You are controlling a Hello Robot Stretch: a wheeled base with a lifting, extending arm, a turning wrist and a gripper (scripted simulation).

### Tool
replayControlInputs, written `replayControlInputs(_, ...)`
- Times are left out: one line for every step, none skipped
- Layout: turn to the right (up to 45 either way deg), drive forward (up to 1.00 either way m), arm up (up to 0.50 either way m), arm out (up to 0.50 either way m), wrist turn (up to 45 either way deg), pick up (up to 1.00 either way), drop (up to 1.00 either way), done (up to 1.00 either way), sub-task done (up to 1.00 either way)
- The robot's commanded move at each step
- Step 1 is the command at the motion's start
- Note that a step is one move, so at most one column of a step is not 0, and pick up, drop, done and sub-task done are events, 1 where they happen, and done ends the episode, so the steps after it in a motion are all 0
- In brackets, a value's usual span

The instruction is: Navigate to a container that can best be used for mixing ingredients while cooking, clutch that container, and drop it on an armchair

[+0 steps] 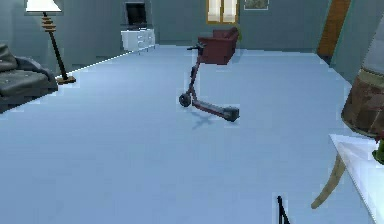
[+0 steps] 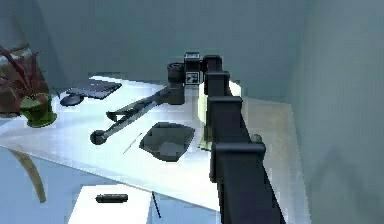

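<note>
Container [image 2: 165, 140], a shallow, smooth, dark grey dish with rounded corners, sits on the white surface [image 2: 70, 135] beside the square arm bar [image 2: 235, 150]. Whether the pincer [image 2: 180, 82] holds anything cannot be told.

Arm side view: my arm [image 2: 238, 150] reads as a dark, nearly black bar of square section, built from several nested segments. Each segment ends in a slightly wider collar, so the outline is stepped along its length. The upper faces carry a pale sheen; the sides are matte black. At its far end I see two small white squares [image 2: 200, 61] bearing black marks, and to their left the dark, blocky body of the end effector [image 2: 177, 72], whose thin fingers reach down and to the left.
</note>
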Motion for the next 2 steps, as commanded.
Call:
replayControlInputs(0.0,0.0,0.0,0.0,45.0,0.0,0.0,0.0,0.0)
replayControlInputs(0.0,0.0,0.0,0.0,33.0,0.0,0.0,0.0,0.0)
